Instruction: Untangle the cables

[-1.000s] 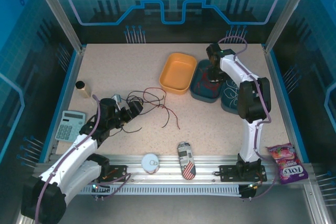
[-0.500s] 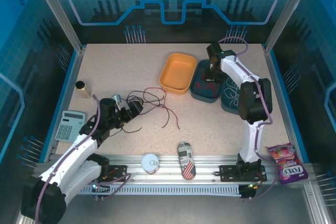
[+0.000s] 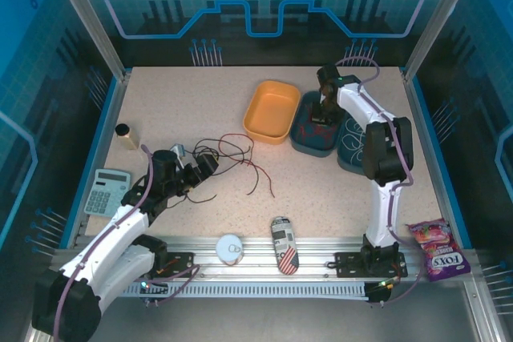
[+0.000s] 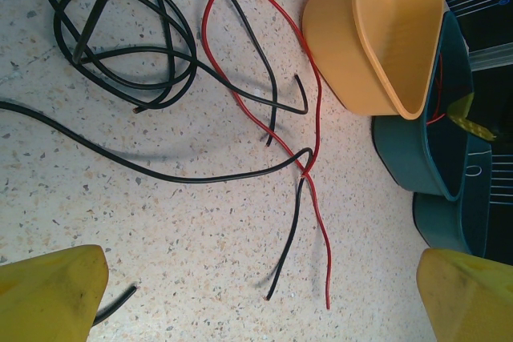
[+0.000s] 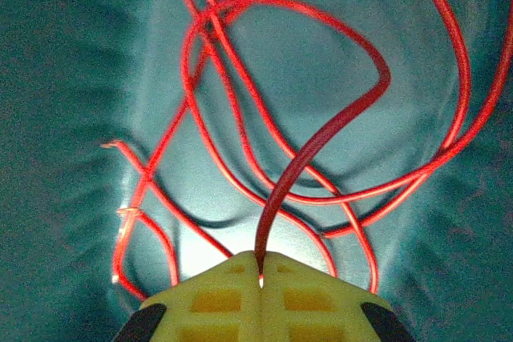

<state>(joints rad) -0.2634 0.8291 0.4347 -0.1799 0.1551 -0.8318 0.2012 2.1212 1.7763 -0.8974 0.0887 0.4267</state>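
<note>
Right gripper [image 5: 261, 266] at 2 o'clock clamps a red cable [image 5: 337, 130] inside the teal bin [image 5: 48, 78]; left gripper [image 3: 195, 167] at 9 o'clock stands open beside loose cables [image 4: 191, 66].

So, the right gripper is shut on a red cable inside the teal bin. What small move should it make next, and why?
Probably a slow, short lift straight up with the right gripper. Its jaws are shut on one red cable strand, which crosses the other red loops lying in the teal bin; a gentle raise should show whether it slides free or drags them.
</note>
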